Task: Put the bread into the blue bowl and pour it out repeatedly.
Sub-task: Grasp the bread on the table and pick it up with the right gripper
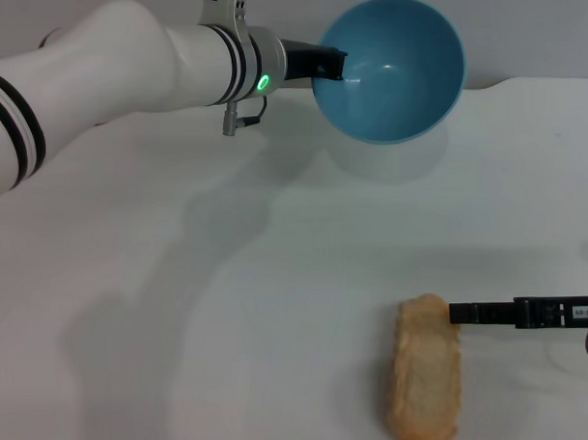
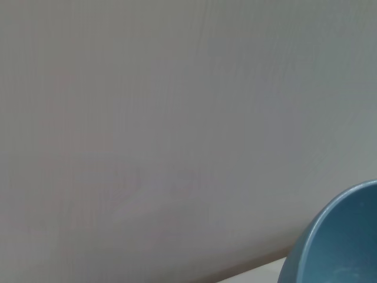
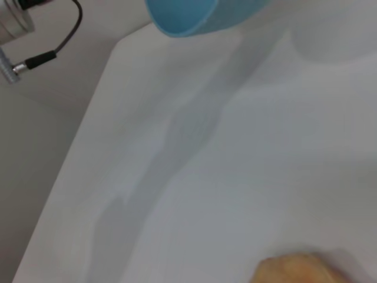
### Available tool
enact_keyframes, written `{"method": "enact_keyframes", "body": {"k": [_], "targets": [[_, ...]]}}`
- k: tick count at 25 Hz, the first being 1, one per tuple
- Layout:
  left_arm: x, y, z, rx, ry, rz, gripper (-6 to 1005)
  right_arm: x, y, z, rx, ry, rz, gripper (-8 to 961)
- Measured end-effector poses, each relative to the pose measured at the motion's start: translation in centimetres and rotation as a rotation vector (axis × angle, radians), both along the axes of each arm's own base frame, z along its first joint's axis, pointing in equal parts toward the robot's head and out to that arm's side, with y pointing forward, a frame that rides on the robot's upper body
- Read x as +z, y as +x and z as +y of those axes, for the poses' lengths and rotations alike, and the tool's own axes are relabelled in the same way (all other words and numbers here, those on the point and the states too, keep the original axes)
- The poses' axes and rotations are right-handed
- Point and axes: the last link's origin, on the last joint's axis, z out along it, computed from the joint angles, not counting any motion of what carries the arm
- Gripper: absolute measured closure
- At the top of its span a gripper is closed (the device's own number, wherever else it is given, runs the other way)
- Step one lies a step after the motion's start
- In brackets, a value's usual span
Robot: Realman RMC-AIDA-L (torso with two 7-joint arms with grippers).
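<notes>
Nearest me, the bread [image 1: 423,381] lies on the white table [image 1: 229,309], my right claw [image 1: 457,314] touching its far end; I cannot tell its spread. Farther off, my left claw [image 1: 335,66] clamps the blue bowl's [image 1: 390,67] rim, holding it tipped above the table.

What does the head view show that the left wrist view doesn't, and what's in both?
Only the head view shows the bread lying on the white table, the right tool reaching in beside the loaf's far end, and the left tool clamped on the rim of the blue bowl, which is lifted and tipped with its empty inside facing the camera. Only the left wrist view shows a wide stretch of plain grey wall. Both share the bowl, seen from the wrist only as a curved blue edge.
</notes>
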Motion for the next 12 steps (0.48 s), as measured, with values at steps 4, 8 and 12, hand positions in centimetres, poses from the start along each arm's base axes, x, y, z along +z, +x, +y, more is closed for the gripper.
{"method": "enact_keyframes", "body": {"k": [4, 8, 12], "targets": [[0.02, -0.13, -0.05, 0.005, -0.001, -0.003, 1001, -0.09, 0.61, -0.15, -0.046, 0.001, -0.01, 513], [0.02, -0.25, -0.09, 0.008, 0.0, -0.004, 1001, -0.54, 0.79, -0.28, -0.073, -0.028, -0.029, 425], [0.0, -0.3, -0.13, 0.009, -0.002, -0.004, 1001, -0.8, 0.79, -0.08, -0.081, -0.02, -0.039, 373]]}}
